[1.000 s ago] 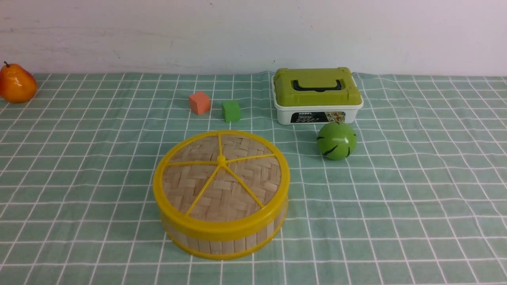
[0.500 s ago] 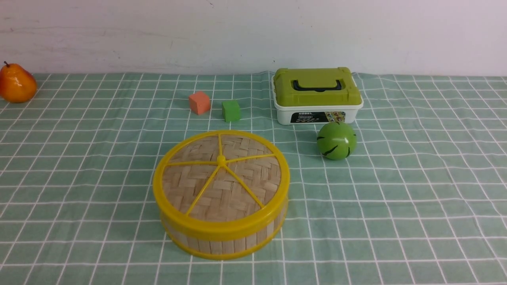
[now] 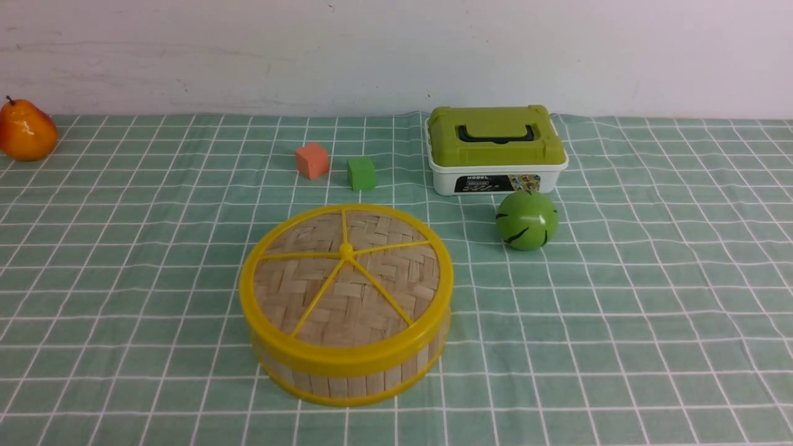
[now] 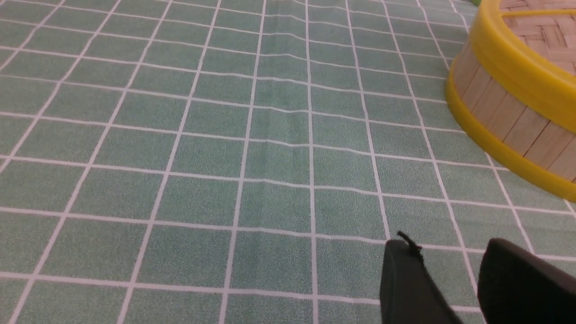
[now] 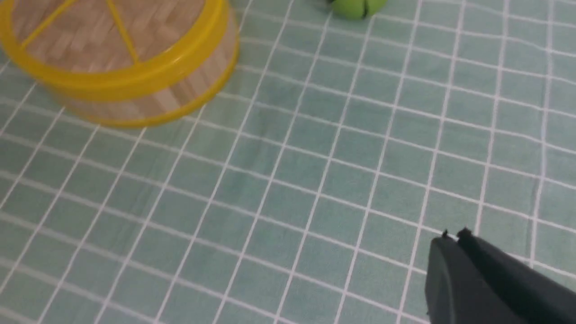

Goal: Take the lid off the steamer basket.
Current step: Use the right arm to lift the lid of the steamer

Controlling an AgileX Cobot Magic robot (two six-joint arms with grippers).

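surface point(image 3: 619, 322): green cloth w/ white grid, slightly creased; runs past the frame edges in all views
steamer basket point(image 3: 347, 381): round shallow tub near centre of the surface; upright bamboo slats btw. yellow plastic rims; inside hidden by the lid; cut off at the frame edge in left wrist view, blurred in right wrist view
lid point(image 3: 347, 291): seated flat on the basket, covering it fully; woven bamboo disc, yellow rim, five spokes, small centre knob
box point(image 3: 495, 179): white plastic, green top w/ black handle; behind and to the right of the basket; label print too small to read
ball point(image 3: 526, 220): glossy green w/ dark stripes; just in front of the box; only part shows in right wrist view
pear point(image 3: 25, 133): orange, shiny, far left by the wall
cubes: orange cube point(image 3: 311, 161) and green cube point(image 3: 361, 173), matte, near each other, apart
left claw point(image 4: 447, 247): black tips only, rest cut off; fingers spread, holding nothing, clear of the basket
right claw point(image 5: 453, 236): black tips pressed together, nothing btw. them; well apart from the basket
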